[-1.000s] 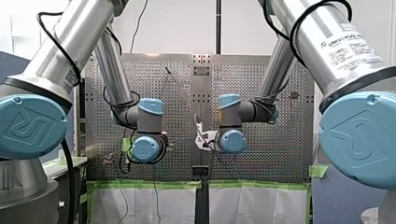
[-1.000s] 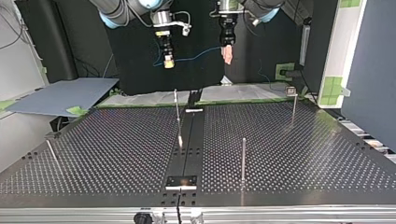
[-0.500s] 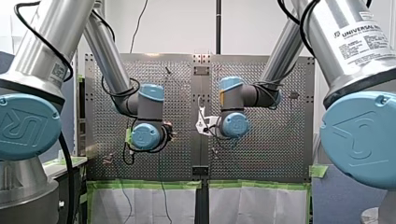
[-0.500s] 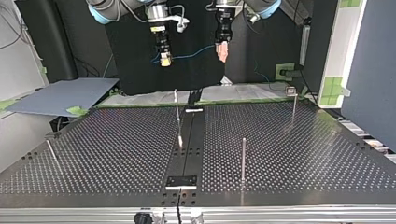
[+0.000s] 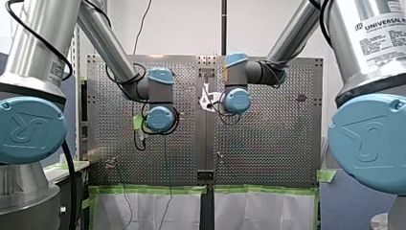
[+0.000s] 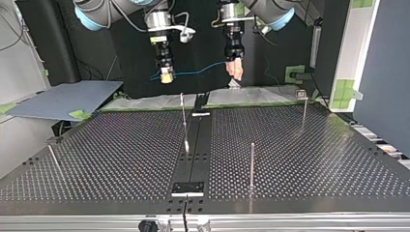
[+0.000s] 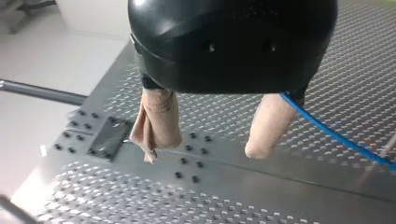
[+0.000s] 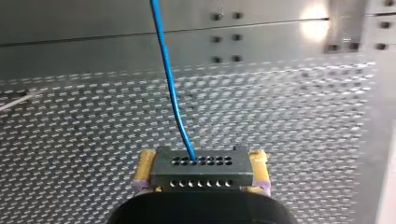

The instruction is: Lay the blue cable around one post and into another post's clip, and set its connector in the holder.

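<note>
In the right wrist view my right gripper has its yellow pads shut on a grey connector full of small holes. The blue cable leaves the connector and runs ahead over the perforated table. In the top view my right gripper hangs above the table's far edge, and the blue cable stretches across to my left gripper. My left gripper is open, with nothing between its beige fingers. The cable passes close beside one finger.
Thin metal posts stand on the table: one near the middle, one nearer the front, one at the top view's right with a clip on top, and a leaning one at the left. A dark plate lies on the centre strip.
In the top view both grippers have come lower, towards the table's far edge, the right one also leftward, the cable still stretched between them. In the front view both wrists have risen.
</note>
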Tool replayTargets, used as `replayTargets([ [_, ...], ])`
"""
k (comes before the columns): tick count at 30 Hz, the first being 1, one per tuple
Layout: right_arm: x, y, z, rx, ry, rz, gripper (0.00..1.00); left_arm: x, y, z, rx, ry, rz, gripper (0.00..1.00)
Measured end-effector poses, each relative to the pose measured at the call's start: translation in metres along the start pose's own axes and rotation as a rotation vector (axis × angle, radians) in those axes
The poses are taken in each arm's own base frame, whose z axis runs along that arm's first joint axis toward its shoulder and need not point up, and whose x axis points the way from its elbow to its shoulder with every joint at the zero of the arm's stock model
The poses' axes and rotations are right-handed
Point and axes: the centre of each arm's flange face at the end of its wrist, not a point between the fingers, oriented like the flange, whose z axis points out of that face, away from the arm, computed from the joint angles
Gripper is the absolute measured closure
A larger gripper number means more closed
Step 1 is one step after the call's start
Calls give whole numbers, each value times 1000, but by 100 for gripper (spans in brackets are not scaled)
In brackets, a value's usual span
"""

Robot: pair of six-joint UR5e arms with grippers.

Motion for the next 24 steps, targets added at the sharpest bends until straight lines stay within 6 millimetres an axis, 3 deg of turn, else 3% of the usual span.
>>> replayTargets([
  [16,115,1,12,-13,126,14,98,-101,-17,55,-36,-130,-107,0],
  [20,149,2,11,-18,159,23,98,-135,-18,70,-25,-167,-142,0],
  [24,167,4,14,-24,169,23,98,-169,-16,84,-15,-206,-169,0],
])
